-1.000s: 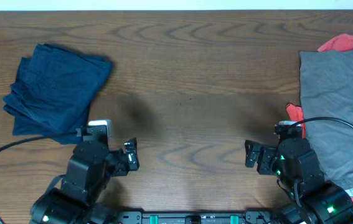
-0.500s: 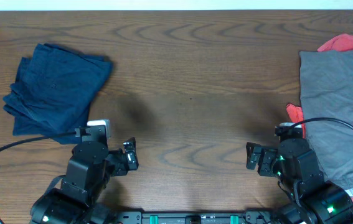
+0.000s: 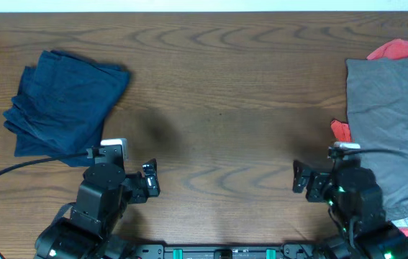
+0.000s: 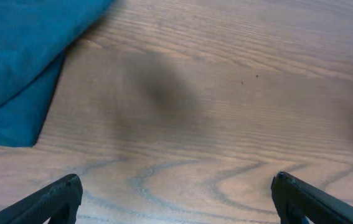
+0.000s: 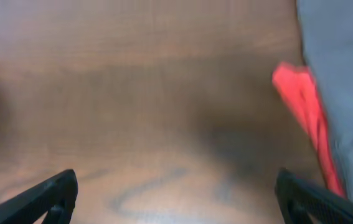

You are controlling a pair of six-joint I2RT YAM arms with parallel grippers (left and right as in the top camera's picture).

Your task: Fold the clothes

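Note:
A folded dark navy garment (image 3: pixel 63 101) lies at the left of the wooden table; its corner shows at the top left of the left wrist view (image 4: pixel 20 56). A grey garment (image 3: pixel 391 115) lies at the right edge over a red garment (image 3: pixel 398 49), with a red tip (image 3: pixel 341 131) poking out beside it. The grey cloth (image 5: pixel 344 50) and red tip (image 5: pixel 304 118) show in the blurred right wrist view. My left gripper (image 3: pixel 150 180) is open and empty near the front edge, right of the navy garment. My right gripper (image 3: pixel 301 178) is open and empty, just left of the grey garment.
Bare wood table (image 3: pixel 218 93) lies between the two piles. Black cables run from each arm (image 3: pixel 2 180) (image 3: pixel 398 144). The table's far edge runs along the top of the overhead view.
My right arm has shifted a little to the right, toward the grey garment. The left arm and the garments have not moved.

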